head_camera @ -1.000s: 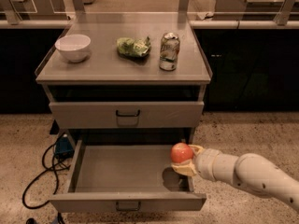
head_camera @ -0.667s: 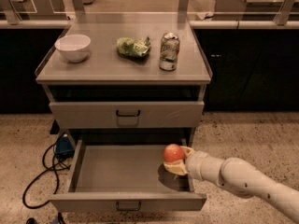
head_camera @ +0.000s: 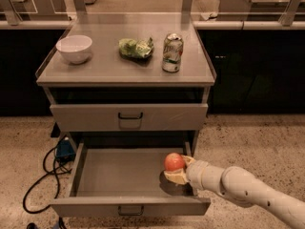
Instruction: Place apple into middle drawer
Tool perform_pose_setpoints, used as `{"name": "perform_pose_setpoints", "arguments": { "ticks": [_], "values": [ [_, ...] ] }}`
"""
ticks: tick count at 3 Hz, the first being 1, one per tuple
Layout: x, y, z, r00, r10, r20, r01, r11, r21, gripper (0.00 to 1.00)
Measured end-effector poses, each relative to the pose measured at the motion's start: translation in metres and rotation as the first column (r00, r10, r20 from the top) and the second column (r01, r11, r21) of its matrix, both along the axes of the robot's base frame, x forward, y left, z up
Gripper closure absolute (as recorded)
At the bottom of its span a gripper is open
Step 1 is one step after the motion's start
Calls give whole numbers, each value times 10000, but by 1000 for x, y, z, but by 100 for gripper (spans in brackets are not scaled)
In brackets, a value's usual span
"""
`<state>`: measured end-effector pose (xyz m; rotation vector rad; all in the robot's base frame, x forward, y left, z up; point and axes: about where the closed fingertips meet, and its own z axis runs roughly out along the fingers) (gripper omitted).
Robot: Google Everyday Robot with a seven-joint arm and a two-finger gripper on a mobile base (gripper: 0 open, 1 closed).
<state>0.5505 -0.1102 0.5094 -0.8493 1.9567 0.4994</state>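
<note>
The apple (head_camera: 174, 161) is a small red-orange fruit held in my gripper (head_camera: 177, 169) over the right part of the open middle drawer (head_camera: 114, 175). The gripper reaches in from the right on a cream arm, and its fingers are shut around the apple. The apple hangs a little above the drawer's grey floor and casts a shadow below it. The drawer is pulled out wide, with its flat front and dark loop handle (head_camera: 130, 210) at the bottom.
The cabinet top holds a white bowl (head_camera: 74, 48), a green snack bag (head_camera: 136, 47) and a silver-and-green drink can (head_camera: 172, 52). The upper drawer (head_camera: 128, 117) is shut. A black cable and a blue box (head_camera: 64, 149) lie on the floor at the left.
My gripper has moved left and a little further into the drawer with the apple still held. The cabinet and the things on top have not moved.
</note>
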Motion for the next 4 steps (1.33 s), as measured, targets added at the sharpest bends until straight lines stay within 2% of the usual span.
{"name": "perform_pose_setpoints", "arguments": {
  "ticks": [1, 2, 3, 4],
  "values": [
    [7, 4, -5, 9994, 243, -236, -255, 9984, -514, 100],
    [26, 14, -27, 9954, 659, -690, -712, 9945, -773, 100],
    [50, 29, -51, 9938, 879, -687, -891, 9959, -147, 100],
    [51, 30, -67, 9933, 784, -855, -780, 9969, 76, 100]
  ]
}}
